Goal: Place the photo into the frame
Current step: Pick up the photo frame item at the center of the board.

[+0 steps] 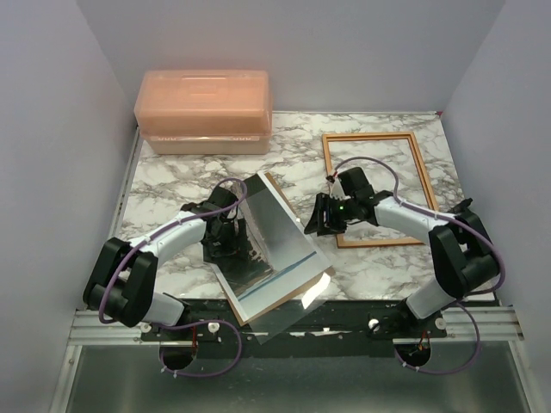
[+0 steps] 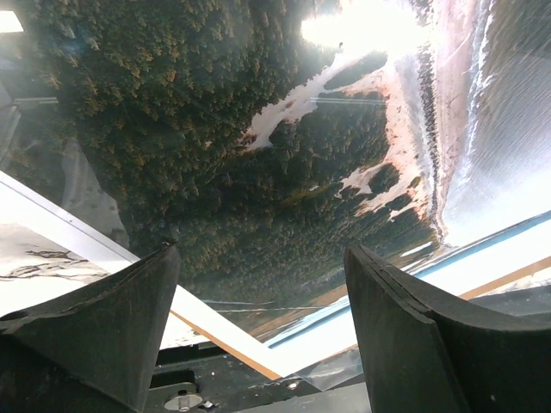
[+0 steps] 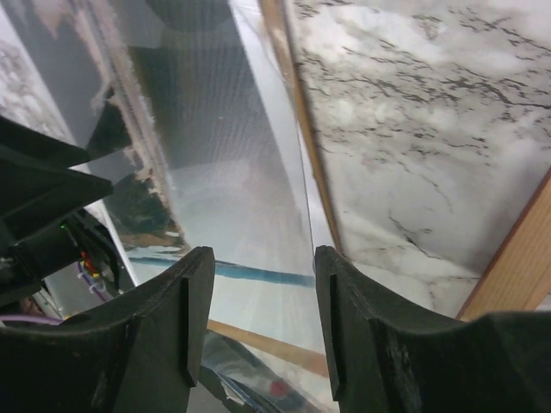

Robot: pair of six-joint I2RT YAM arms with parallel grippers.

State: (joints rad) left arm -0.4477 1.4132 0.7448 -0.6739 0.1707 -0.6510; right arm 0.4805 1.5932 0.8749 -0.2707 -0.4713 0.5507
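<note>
The photo [image 1: 277, 248] lies at six o'clock on the counter [image 1: 172, 176], atop the brown backing board [image 1: 288, 298]; the frame [image 1: 370, 134] is at two o'clock. Thin, light, bendy and slick, it probably needs an edge pinch. The left hand [image 2: 260, 251] gapes wide over it; the right hand [image 3: 263, 251] is half-narrowed and holds nothing.

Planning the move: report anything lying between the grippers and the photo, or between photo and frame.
The clear sheet seems to lie over the photo, blocking a direct grip. Between photo and frame only the right gripper hovers over bare table.
</note>
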